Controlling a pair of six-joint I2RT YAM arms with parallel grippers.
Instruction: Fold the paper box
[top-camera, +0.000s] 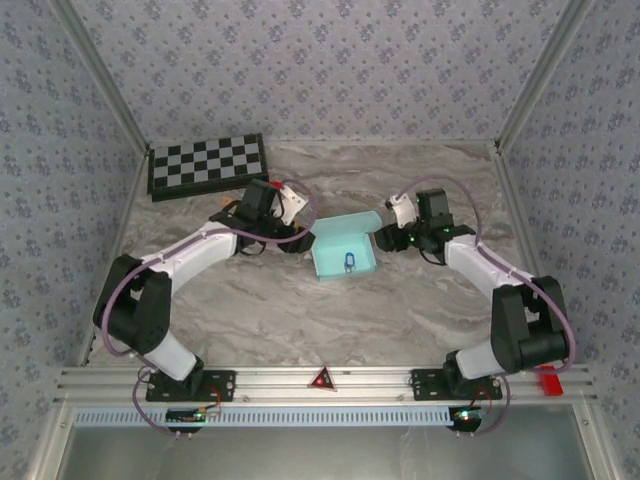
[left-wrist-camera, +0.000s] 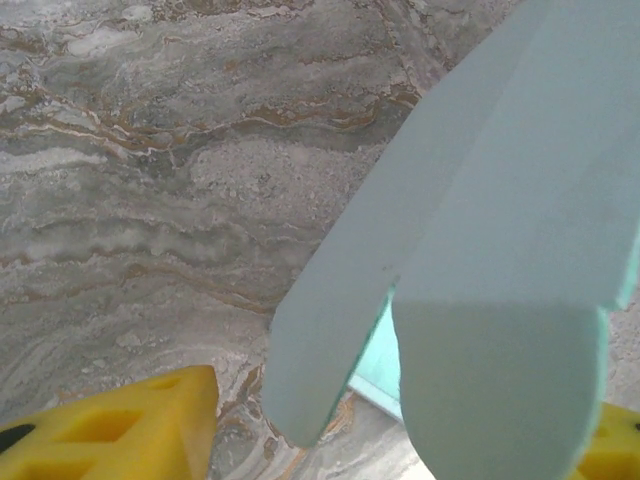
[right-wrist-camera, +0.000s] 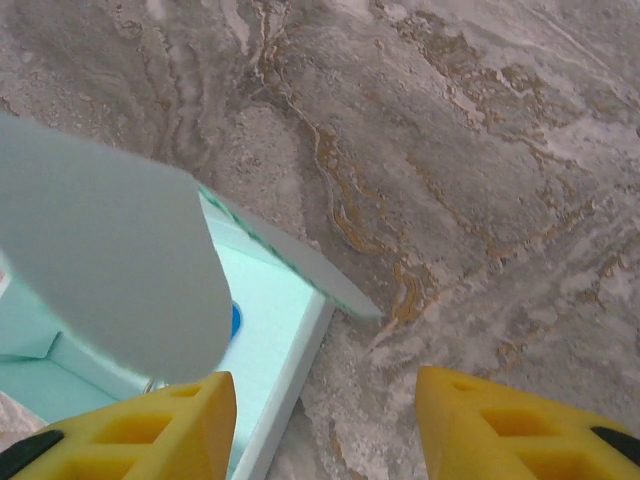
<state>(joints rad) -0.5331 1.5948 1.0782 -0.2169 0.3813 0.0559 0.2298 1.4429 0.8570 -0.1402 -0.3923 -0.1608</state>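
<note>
The paper box (top-camera: 345, 252) is a pale light-blue open tray in the middle of the marble table, with its lid standing open at the back and rounded flaps at the lid's ends. My left gripper (top-camera: 302, 238) is at its left side. In the left wrist view two rounded box flaps (left-wrist-camera: 480, 300) hang between the yellow fingers (left-wrist-camera: 130, 435); the left gripper (left-wrist-camera: 400, 400) is open, with a gap on the left finger's side. My right gripper (top-camera: 385, 238) is at the box's right side. In the right wrist view the right gripper (right-wrist-camera: 325, 385) is open over the box's edge (right-wrist-camera: 290, 375), and a flap (right-wrist-camera: 110, 260) stands above its left finger.
A black-and-white checkerboard (top-camera: 207, 165) lies at the back left of the table. A small blue object (top-camera: 348, 263) sits inside the box. Patterned walls close in the table (top-camera: 300, 320) on three sides.
</note>
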